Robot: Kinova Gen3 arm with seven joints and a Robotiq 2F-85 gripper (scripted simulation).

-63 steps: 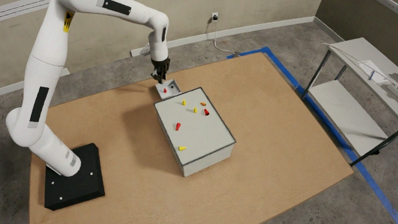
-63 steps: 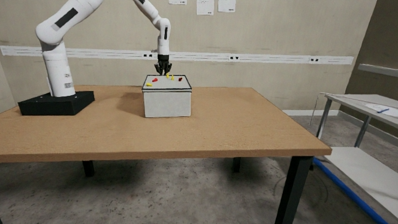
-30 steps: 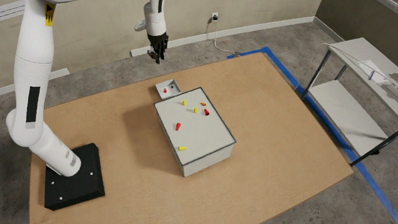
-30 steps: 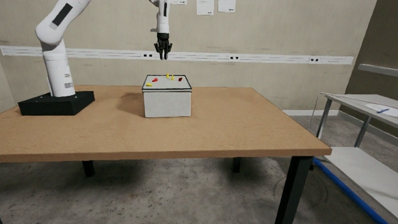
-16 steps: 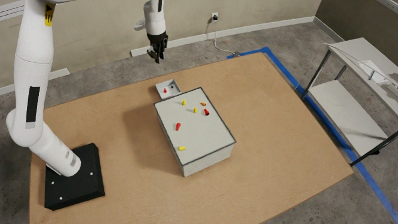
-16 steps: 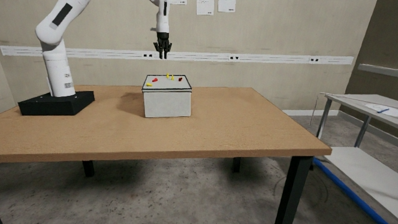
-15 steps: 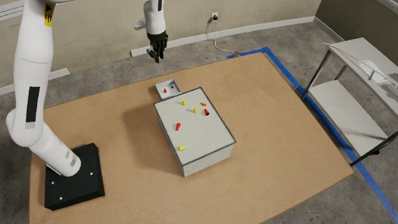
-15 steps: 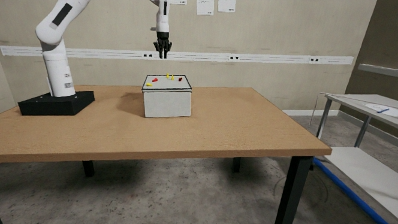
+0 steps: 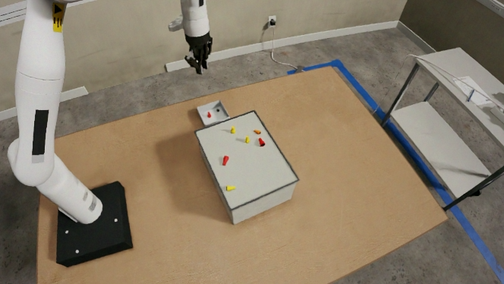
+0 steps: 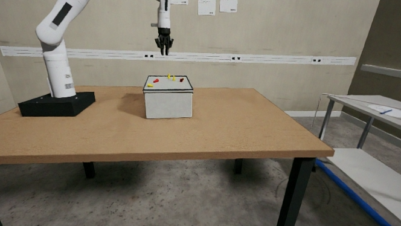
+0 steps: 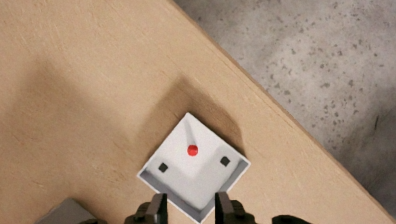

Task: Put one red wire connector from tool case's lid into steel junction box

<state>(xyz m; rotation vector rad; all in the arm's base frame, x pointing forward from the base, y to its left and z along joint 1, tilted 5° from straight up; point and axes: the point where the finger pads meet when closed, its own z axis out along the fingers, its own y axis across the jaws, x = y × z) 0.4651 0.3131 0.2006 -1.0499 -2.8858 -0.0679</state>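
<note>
In the top view, the gripper (image 9: 198, 66) is being held high, well above the steel junction box (image 9: 201, 112), which is sitting almost straight below it on the table (image 9: 341, 152). One red wire connector (image 9: 209, 114) is being shown lying inside that box. Two more red connectors (image 9: 225, 160) are being left on the tool case's lid (image 9: 266, 171), below the hand and off to its side.

In the exterior view, the gripper (image 10: 164, 48) is being seen well clear above the tool case (image 10: 168, 106); the box is being hidden behind the case.

In the wrist view, the fingers are being kept at a narrow gap with nothing between them, and the connector (image 11: 192, 149) is being framed directly beneath, near the middle of the box floor.

The placing step is being judged complete. The next move is being judged to call only for staying still, clear of the box, with no regrasp.
</note>
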